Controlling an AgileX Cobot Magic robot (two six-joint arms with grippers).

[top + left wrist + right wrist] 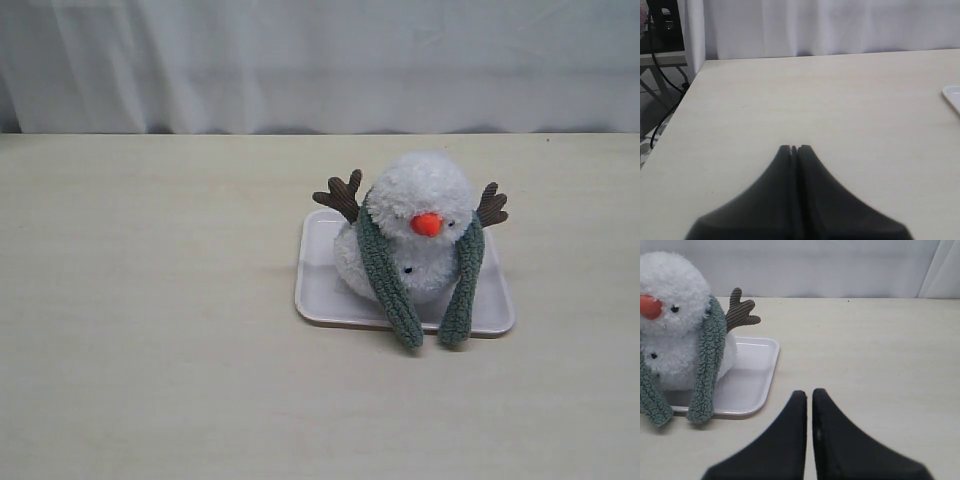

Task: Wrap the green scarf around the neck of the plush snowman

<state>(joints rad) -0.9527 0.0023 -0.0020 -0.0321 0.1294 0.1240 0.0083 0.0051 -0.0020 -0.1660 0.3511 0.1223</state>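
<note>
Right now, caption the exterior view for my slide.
Snowman sits on white tray, scarf draped over its neck, both ends hanging in front.

- A plush snowman (425,195) sits upright on a white tray (320,285).
- A green scarf (385,275) passes behind its head. Both ends hang down the front, one on each side of the orange nose (427,224), and their tips reach the tray's near rim.
- The tray lies on a pale counter (150,320), with a white curtain (300,60) behind.
</note>
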